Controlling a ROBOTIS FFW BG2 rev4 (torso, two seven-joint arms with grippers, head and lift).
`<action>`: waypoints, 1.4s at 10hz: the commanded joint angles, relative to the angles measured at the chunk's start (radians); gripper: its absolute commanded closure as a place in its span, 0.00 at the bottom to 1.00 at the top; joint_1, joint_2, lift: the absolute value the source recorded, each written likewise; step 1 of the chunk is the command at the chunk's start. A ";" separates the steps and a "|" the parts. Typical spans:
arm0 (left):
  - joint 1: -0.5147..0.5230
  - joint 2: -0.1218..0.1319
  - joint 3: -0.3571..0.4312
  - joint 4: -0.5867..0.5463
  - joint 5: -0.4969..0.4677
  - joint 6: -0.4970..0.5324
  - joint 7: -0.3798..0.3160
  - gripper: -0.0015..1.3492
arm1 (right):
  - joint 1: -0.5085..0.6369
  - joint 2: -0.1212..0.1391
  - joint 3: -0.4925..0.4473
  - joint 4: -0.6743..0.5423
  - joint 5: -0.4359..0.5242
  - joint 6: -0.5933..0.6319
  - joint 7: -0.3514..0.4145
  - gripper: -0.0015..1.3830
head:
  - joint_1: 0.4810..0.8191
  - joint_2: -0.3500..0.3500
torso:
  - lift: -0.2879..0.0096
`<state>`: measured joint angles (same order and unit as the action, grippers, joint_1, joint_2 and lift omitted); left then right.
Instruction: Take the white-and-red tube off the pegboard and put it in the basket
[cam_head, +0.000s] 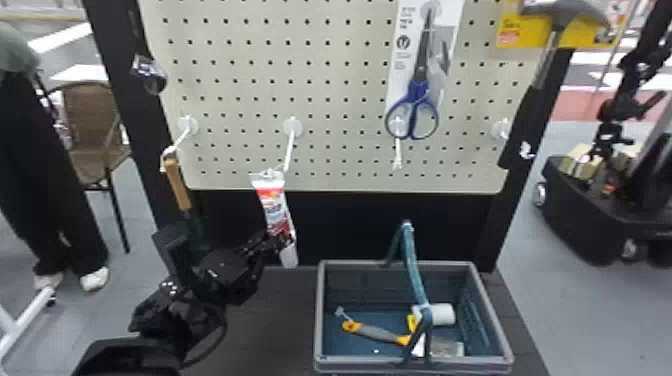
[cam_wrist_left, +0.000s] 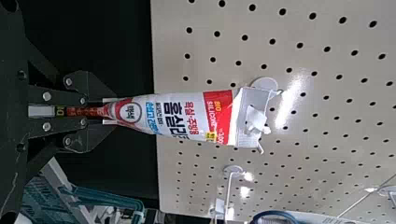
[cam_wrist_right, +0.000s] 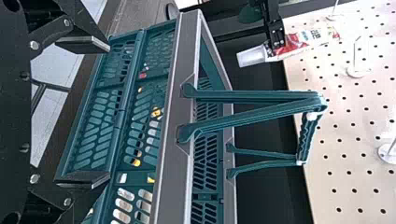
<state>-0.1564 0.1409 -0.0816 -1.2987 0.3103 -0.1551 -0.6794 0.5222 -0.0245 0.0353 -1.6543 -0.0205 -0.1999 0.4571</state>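
Note:
My left gripper (cam_head: 282, 239) is shut on the lower part of the white-and-red tube (cam_head: 274, 209), whose top is at the end of a white pegboard hook. In the left wrist view the tube (cam_wrist_left: 173, 117) runs out from between the fingers of my left gripper (cam_wrist_left: 84, 111), and its clear hanging tab is at the hook tip. The grey basket (cam_head: 320, 310) stands to the right of the tube and lower, its handle raised. In the right wrist view my right gripper (cam_wrist_right: 95, 112) is open beside the basket (cam_wrist_right: 175, 112), its fingers wide apart.
Inside the basket lie a yellow-and-grey scraper (cam_head: 375, 332) and a white roll (cam_head: 441, 314). Scissors (cam_head: 414, 107) and a hammer (cam_head: 545, 65) hang on the pegboard (cam_head: 340, 100). A wooden-handled tool (cam_head: 177, 184) hangs left of the tube.

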 joint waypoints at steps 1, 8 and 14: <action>0.011 -0.001 0.005 -0.016 -0.004 0.005 0.000 0.85 | 0.000 0.000 0.000 0.001 0.002 0.002 0.000 0.23 | 0.20 0.50 | 0.63; 0.080 -0.020 0.040 -0.173 0.009 0.023 0.015 0.85 | -0.002 0.000 0.000 0.011 0.005 0.007 0.000 0.23 | 0.20 0.50 | 0.63; 0.239 -0.069 0.062 -0.266 0.119 0.051 0.070 0.85 | -0.006 0.000 0.000 0.013 0.008 0.008 0.000 0.23 | 0.20 0.50 | 0.63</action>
<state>0.0670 0.0790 -0.0162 -1.5611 0.4127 -0.1073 -0.6114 0.5178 -0.0245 0.0354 -1.6418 -0.0125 -0.1917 0.4571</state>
